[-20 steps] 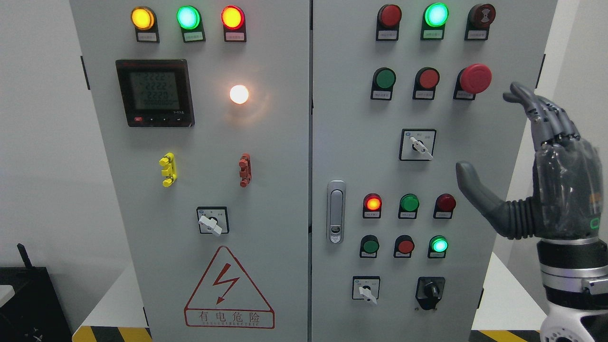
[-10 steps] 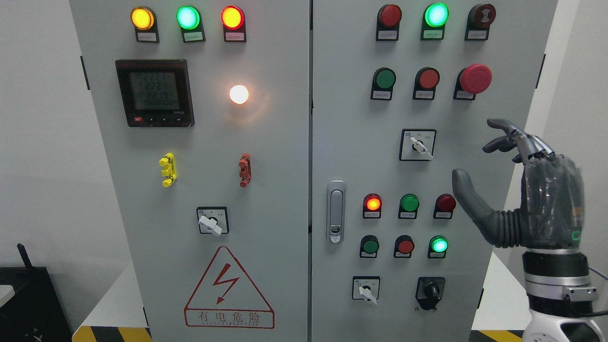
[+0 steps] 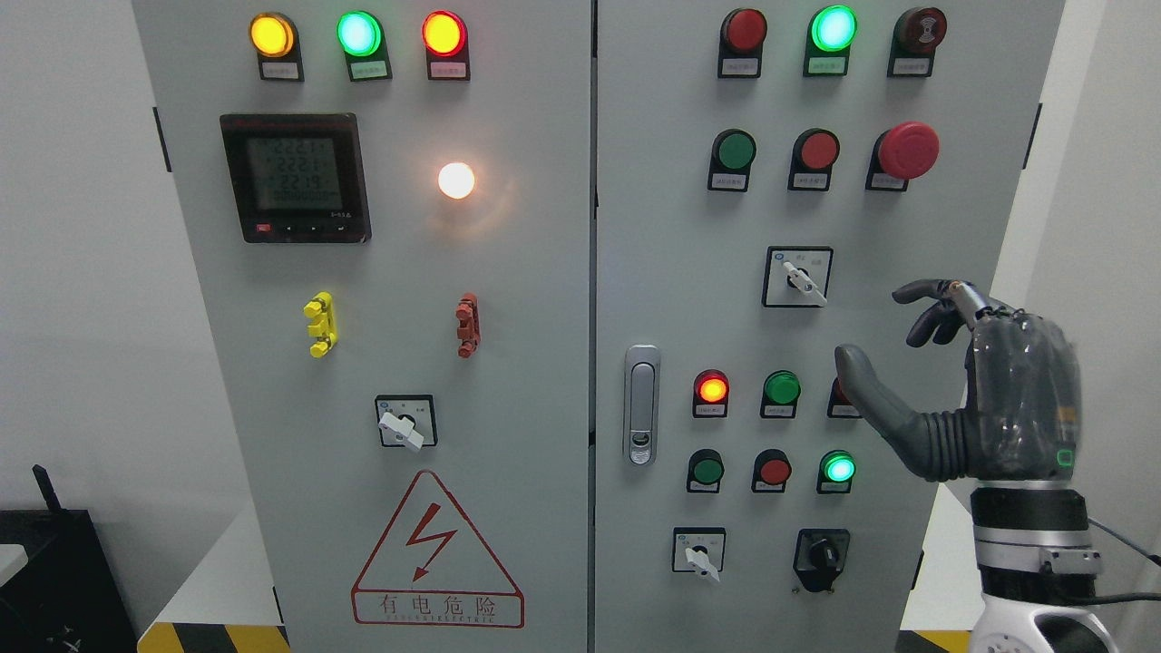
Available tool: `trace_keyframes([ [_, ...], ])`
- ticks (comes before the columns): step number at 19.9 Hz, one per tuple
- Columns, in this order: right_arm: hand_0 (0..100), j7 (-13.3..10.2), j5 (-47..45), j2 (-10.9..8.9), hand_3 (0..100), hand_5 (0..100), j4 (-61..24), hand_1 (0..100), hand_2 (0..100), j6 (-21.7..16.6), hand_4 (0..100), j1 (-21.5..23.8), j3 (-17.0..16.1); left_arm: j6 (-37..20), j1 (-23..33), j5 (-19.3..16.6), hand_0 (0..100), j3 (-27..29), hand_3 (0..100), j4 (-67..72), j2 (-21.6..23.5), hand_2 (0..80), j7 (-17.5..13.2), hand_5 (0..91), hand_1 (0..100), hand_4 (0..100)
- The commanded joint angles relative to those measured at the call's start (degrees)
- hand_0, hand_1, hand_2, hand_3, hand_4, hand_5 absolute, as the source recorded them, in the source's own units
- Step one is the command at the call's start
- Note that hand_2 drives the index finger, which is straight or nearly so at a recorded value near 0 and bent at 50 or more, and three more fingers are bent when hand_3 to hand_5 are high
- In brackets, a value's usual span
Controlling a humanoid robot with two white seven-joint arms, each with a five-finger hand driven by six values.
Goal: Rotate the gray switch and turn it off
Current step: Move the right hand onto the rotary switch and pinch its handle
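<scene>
My right hand [image 3: 970,399] hovers unclenched, holding nothing; I'd pinch the stiff, small grey-white rotary switch lever [image 3: 804,282] across its flats.

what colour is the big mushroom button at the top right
Red; the mushroom button shows clearly in the head view.

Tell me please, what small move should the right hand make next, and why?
Probably reach forward and up-left toward the gray rotary switch. The right hand hangs open beside the cabinet door, touching nothing, its thumb over a red lamp, and the switch lever points down-right, seemingly not yet turned.
</scene>
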Motion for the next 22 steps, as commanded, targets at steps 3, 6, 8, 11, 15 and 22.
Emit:
trace_keyframes([
  [3,1,0.3,3.2,3.47,83,96,2.5,25,47,2.8,83,-1.2,2.6,0.0,0.0,0.0,12,1.8,0,0.0,0.0,0.0,0.0,0.0,39,0],
  [6,1,0.1,3.3,4.08,85,97,3.0,29,47,2.8,84,-2.4,2.3,0.0,0.0,0.0,12,1.8,0,0.0,0.0,0.0,0.0,0.0,39,0],
  [8,0,0.0,3.3,4.08,87,97,3.0,31,47,2.8,85,-2.8,2.3,0.0,0.0,0.0,12,1.8,0,0.0,0.0,0.0,0.0,0.0,39,0],
  [11,0,-0.4,3.3,4.08,90,98,3.3,34,46,2.8,86,-3.3,2.4,0.0,0.0,0.0,12,1.8,0,-0.1,0.0,0.0,0.0,0.0,39,0],
  [15,1,-0.7,3.4,4.08,94,99,4.0,35,49,2.9,88,-4.1,2.4,0.0,0.0,0.0,12,1.8,0,0.0,0.0,0.0,0.0,0.0,39,0],
  [22,8,-0.9,4.5,4.08,95,99,5.3,34,53,5.4,88,-4.8,2.3,0.0,0.0,0.0,12,1.8,0,-0.1,0.0,0.0,0.0,0.0,39,0],
])
